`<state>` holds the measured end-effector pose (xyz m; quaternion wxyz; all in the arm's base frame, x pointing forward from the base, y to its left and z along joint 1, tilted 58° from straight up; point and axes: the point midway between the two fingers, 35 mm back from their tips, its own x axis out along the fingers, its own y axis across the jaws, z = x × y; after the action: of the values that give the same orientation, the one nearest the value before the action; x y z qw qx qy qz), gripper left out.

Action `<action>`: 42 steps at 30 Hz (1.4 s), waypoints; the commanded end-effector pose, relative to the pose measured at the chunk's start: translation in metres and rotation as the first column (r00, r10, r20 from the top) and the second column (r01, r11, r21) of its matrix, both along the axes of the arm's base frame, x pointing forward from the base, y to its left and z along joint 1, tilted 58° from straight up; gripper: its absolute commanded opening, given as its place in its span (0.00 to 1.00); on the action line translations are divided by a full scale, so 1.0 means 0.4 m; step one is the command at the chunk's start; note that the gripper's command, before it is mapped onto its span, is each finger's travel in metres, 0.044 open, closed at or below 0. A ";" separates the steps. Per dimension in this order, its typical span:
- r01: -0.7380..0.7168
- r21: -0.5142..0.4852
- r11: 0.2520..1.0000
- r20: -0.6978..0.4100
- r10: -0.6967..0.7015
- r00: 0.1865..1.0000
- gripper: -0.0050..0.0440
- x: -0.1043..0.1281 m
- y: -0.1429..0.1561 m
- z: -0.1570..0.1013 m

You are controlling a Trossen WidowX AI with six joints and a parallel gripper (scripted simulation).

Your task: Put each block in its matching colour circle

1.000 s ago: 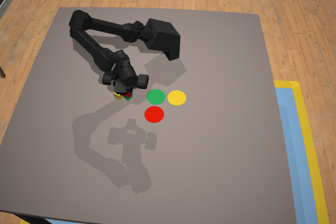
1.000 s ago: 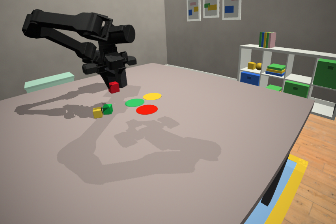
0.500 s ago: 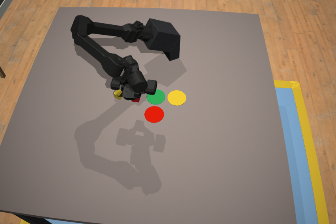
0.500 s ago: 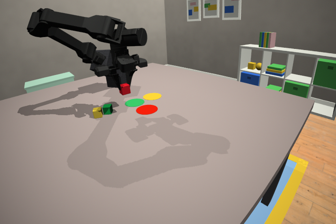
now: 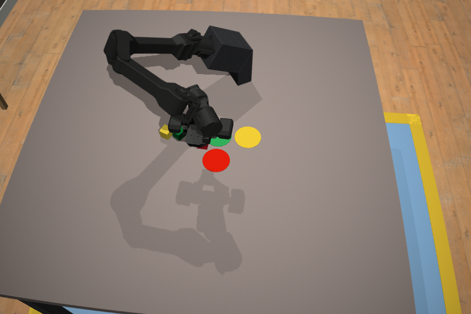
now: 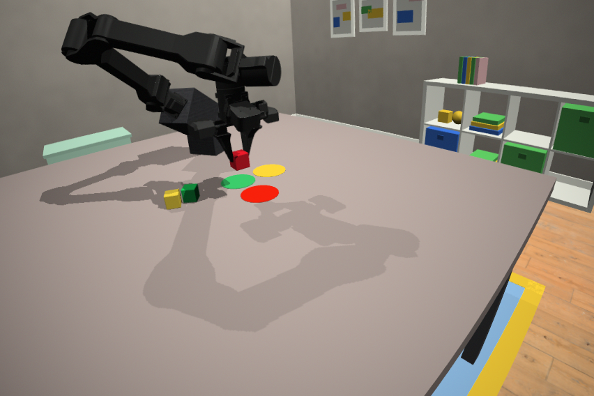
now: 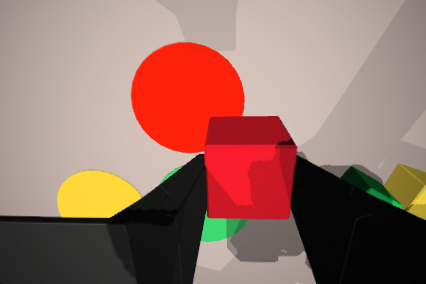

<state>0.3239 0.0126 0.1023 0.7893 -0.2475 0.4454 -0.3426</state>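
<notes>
My gripper is shut on the red block and holds it in the air above the table, over the near edge of the green circle. In the wrist view the red block sits between my fingers, with the red circle ahead of it, the green circle below and the yellow circle to the left. The red circle and yellow circle lie flat on the table. The green block and yellow block sit side by side, left of the circles.
The arm's black base stands at the back of the table. A white shelf with boxes stands off the table to the right. A blue and yellow mat lies on the floor by the table's right edge.
</notes>
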 end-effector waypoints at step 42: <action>-0.015 -0.023 1.000 -0.012 0.015 1.000 0.32 0.077 -0.021 -0.116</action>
<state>0.3535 0.0034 0.0531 0.7836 -0.2645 0.4476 -0.3401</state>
